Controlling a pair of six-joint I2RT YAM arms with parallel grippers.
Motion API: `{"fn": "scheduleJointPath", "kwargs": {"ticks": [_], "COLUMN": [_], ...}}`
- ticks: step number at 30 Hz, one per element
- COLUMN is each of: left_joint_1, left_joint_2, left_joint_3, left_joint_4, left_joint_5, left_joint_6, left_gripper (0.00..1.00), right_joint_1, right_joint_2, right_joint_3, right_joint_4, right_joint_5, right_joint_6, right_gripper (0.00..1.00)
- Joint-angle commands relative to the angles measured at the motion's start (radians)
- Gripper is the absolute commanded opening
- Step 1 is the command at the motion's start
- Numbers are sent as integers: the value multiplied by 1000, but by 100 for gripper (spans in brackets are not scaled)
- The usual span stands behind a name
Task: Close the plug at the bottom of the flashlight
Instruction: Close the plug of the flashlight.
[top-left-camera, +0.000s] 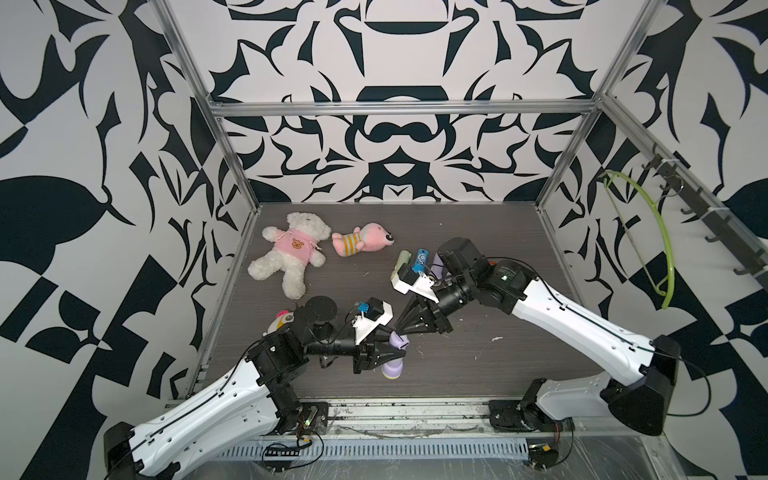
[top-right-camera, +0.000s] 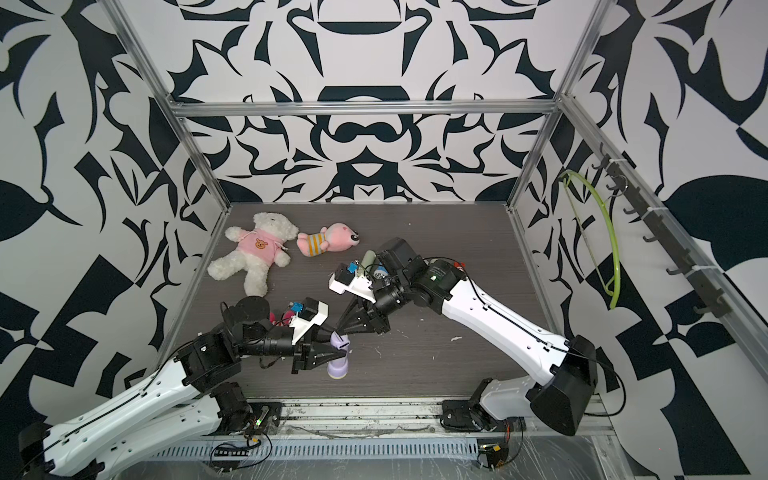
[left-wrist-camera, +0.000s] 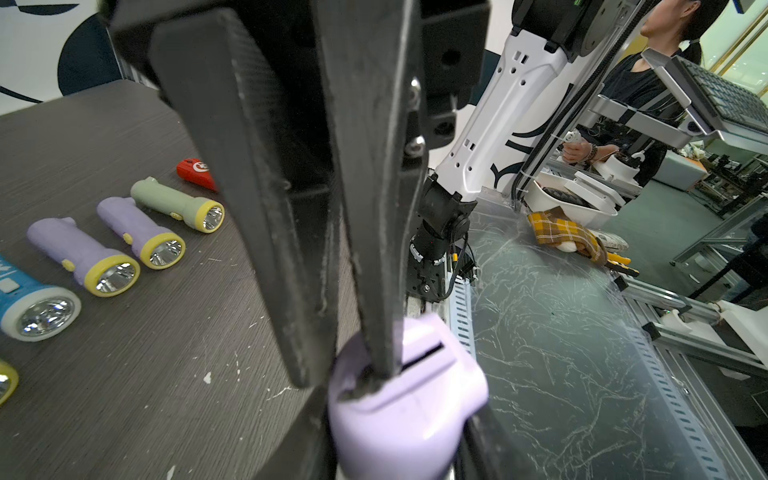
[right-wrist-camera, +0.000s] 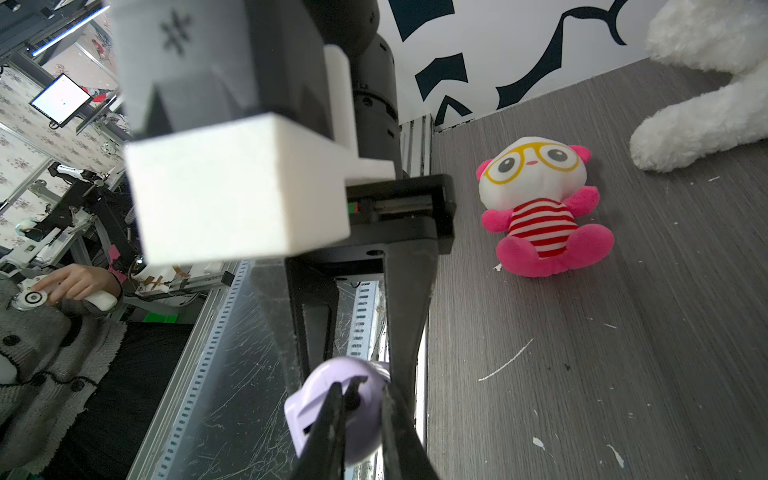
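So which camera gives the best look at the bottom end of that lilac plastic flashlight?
The left wrist view: the lilac plastic flashlight fills the foreground, slotted bottom end toward the lens, though a black finger covers part. The right wrist view shows a rounded bit between fingers. In both top views it is small.

No legible text or labels.

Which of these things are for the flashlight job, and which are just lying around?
For the job:
- purple flashlight
- its bottom plug
- left hand, holding the flashlight
- right hand, at the plug end

Just lying about:
- white teddy
- pink plush
- plush with glasses
- spare flashlights
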Motion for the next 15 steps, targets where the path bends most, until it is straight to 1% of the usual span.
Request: {"fn": "scheduleJointPath", "kwargs": {"ticks": [1,4,6,9,13,15], "left_joint_1": [5,5,5,5,6,6], "left_joint_2": [-9,-9,-11,-15,-18,-14], "left_joint_3": [51,51,51,50,49,48], "left_joint_4": [82,80,77,75,74,78], "left_joint_5": [29,33,34,34,36,37], "left_joint_6": [4,5,5,3,3,2], "left_gripper": [8,9,9,9,9,9], "right_joint_1": [1,-2,-7,-22,-60,-86], "right_joint_2": [15,20,23,26,24,13], "right_joint_3": [16,16,16,20,38,45], "right_joint_4": [-4,-2,4,11,28,61], "right_joint_5": [16,16,16,25,38,78], "right_joint_6": [1,-3,-3,-1,22,59], "right_gripper": [17,14,8,4,2,2]}}
